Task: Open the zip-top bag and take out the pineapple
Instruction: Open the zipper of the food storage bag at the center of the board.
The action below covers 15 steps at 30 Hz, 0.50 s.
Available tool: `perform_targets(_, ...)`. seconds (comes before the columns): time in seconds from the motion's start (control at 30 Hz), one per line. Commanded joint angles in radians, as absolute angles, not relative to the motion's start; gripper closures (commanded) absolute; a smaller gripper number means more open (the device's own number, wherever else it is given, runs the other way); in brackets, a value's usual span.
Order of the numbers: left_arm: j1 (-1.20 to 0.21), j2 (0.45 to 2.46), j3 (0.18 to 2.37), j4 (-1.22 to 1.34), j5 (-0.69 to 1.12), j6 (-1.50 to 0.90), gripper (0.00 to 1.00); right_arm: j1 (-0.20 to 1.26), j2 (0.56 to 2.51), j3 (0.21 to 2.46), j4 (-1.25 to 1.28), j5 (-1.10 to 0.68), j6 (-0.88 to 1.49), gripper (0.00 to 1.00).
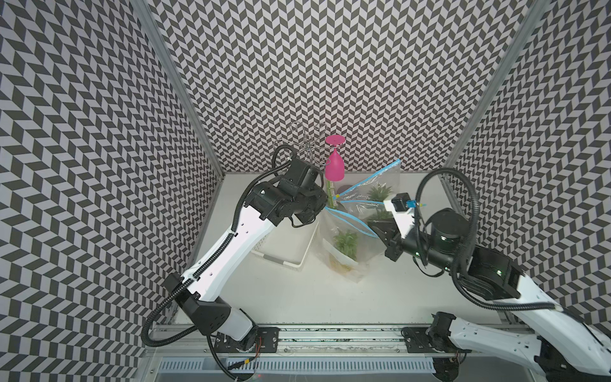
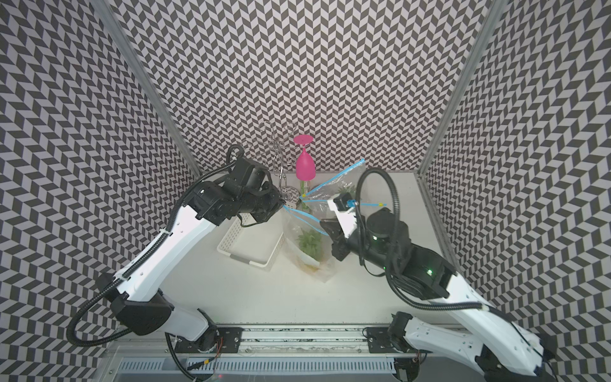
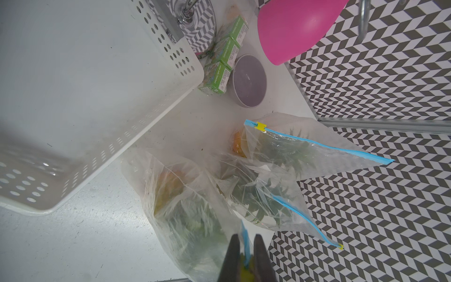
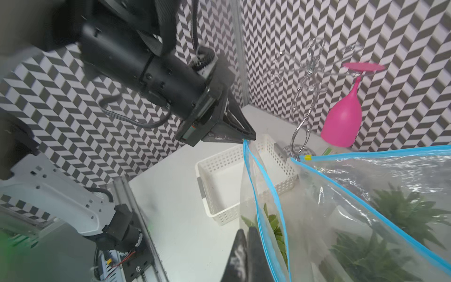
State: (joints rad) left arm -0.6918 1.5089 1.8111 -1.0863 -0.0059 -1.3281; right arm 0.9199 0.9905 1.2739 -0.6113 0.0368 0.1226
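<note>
A clear zip-top bag (image 1: 362, 253) (image 3: 185, 214) with a blue zip strip stands on the table. The pineapple (image 1: 345, 243) (image 4: 273, 224) sits inside it, green crown up. My left gripper (image 1: 325, 206) (image 3: 245, 238) is shut on the bag's top corner, on the blue strip and its yellow slider. From that corner the two blue lips run apart, so the mouth gapes. My right gripper (image 1: 377, 228) (image 4: 246, 233) is shut and lies against the near lip. I cannot tell whether it pinches any film.
Two more zip-top bags (image 1: 377, 191) (image 4: 390, 195) holding pineapples lean behind the held one. A white perforated basket (image 1: 287, 244) lies under the left arm. A pink glass (image 1: 334, 165) hangs on a chrome rack (image 1: 309, 142). Green cartons (image 3: 219, 70) and a grey bowl (image 3: 249, 80) stand near the back wall.
</note>
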Motion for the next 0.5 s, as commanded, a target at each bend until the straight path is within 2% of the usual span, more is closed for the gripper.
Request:
perform_targets(0.0,-0.701,1.473,1.8,-1.089,-0.025,-1.318,1.0,0.923,1.086,1.33,-0.663,-0.005,0.191,1.0)
perform_targets(0.23,-0.713,1.466,1.795,-1.088,-0.023,-1.322,1.0,0.895,1.179,1.359,-0.696,-0.003,0.244,1.0)
perform_targets(0.47,-0.719,1.46,1.781,-1.087,-0.022,-1.322,1.0,0.868,1.172,1.388,-0.697,-0.03,0.257,1.0)
